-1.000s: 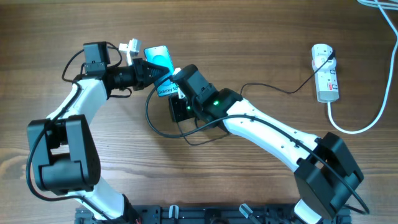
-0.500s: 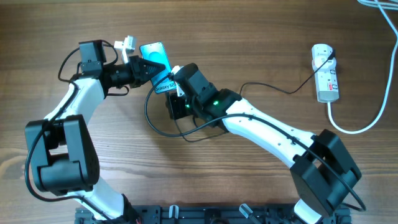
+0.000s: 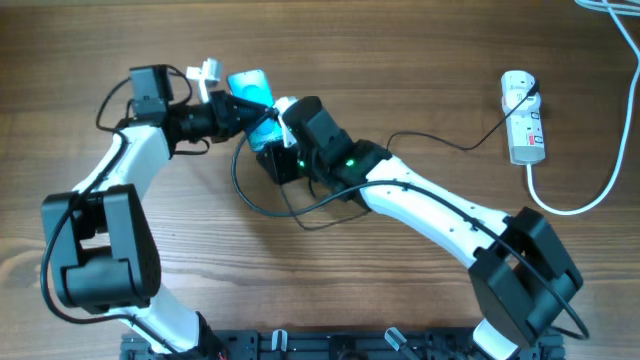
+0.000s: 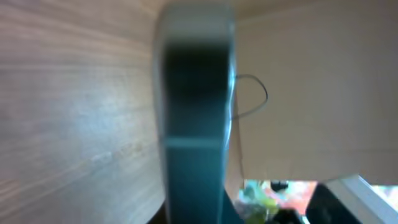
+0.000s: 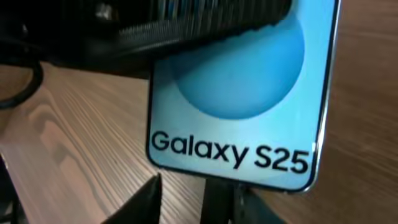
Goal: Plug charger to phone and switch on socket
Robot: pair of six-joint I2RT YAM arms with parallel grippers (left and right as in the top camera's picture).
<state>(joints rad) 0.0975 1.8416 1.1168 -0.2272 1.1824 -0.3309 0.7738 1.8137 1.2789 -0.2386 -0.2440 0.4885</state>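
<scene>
The left arm folds up from its base, forearm level and pointing toward the socket (image 3: 523, 125). The left gripper (image 3: 244, 108) is clamped tight on the phone (image 3: 250, 88), holding it tilted above the table (image 3: 400, 50), well left of the socket. The right arm stretches diagonally away from the socket, and the right gripper (image 3: 279, 124) sits at the phone's lettered end. In its wrist view the fingers (image 5: 144, 199) stand a little apart with the black charging plug between them, gripping nothing visible. The charger (image 3: 430, 138) trails from the socket toward the right arm.
</scene>
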